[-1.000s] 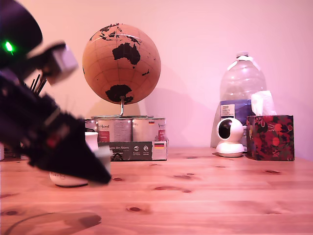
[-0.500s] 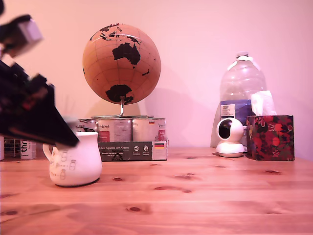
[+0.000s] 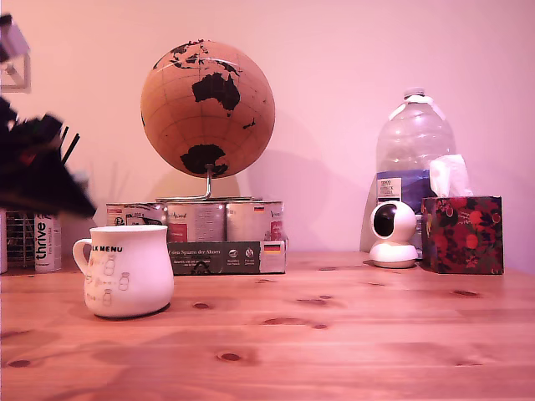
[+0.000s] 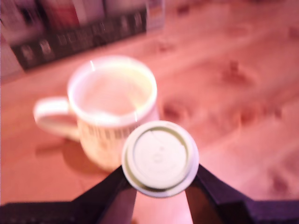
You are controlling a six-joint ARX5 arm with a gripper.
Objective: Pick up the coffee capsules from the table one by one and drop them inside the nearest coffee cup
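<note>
The coffee capsule [image 4: 160, 158], pale flanged top toward the wrist camera, sits clamped between the gripper's [image 4: 160, 179] dark fingers [image 4: 108, 189], raised above the table [image 3: 351, 334] just beside the white MENU mug [image 3: 127, 271]. Behind stand a globe [image 3: 207, 109] and water bottle [image 3: 415, 146].

I seem to be in someone's home, at a pine table [image 3: 351, 334] pushed against a plain wall. Behind it stand a cork globe [image 3: 207, 109], a big water bottle [image 3: 415, 142], a floral tissue box [image 3: 462, 235], a small white security camera [image 3: 393, 233] and tins [image 3: 224, 220], possibly of food.
</note>
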